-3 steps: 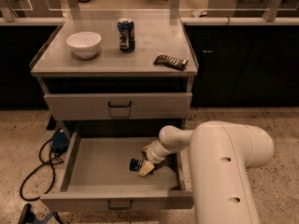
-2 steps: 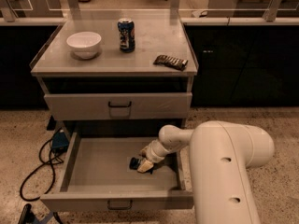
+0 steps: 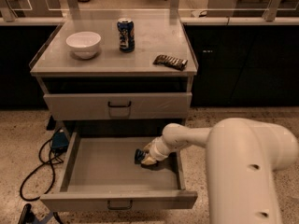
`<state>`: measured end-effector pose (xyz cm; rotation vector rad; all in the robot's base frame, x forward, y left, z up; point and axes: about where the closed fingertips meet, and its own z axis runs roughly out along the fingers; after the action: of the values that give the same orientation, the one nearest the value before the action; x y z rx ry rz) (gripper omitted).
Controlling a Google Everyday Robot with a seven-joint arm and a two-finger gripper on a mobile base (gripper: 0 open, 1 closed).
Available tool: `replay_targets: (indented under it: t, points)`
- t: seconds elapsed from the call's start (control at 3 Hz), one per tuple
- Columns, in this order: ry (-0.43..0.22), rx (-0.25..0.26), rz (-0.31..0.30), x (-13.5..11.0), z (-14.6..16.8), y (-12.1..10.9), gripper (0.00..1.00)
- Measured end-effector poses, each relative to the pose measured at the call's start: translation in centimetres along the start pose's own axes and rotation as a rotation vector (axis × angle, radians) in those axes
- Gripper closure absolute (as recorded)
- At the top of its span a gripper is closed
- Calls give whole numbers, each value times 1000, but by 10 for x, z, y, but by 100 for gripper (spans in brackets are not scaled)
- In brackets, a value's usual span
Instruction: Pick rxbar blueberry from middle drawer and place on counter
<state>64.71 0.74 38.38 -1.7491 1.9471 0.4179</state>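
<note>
The middle drawer is pulled open below the cabinet, its grey floor showing. The rxbar blueberry is held just off the drawer floor at the right, only its dark blue end showing past the gripper. My gripper is down in the drawer at the bar, reaching in from the right on the white arm. The counter is the pale grey cabinet top above.
On the counter stand a white bowl, a blue soda can and a dark brown ridged packet. A shut grey drawer front is above the open drawer. A blue box with black cables lies on the floor at left.
My gripper has risen slightly in the drawer, staying at the bar. The bar has risen with it; nothing else has moved.
</note>
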Motion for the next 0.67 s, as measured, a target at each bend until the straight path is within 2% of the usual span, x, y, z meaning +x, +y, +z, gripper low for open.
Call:
replay_targets:
  t: [0.33, 0.67]
  points:
    - [-24, 174, -53, -38, -67, -7, 100]
    - [-61, 309, -121, -78, -134, 9, 100]
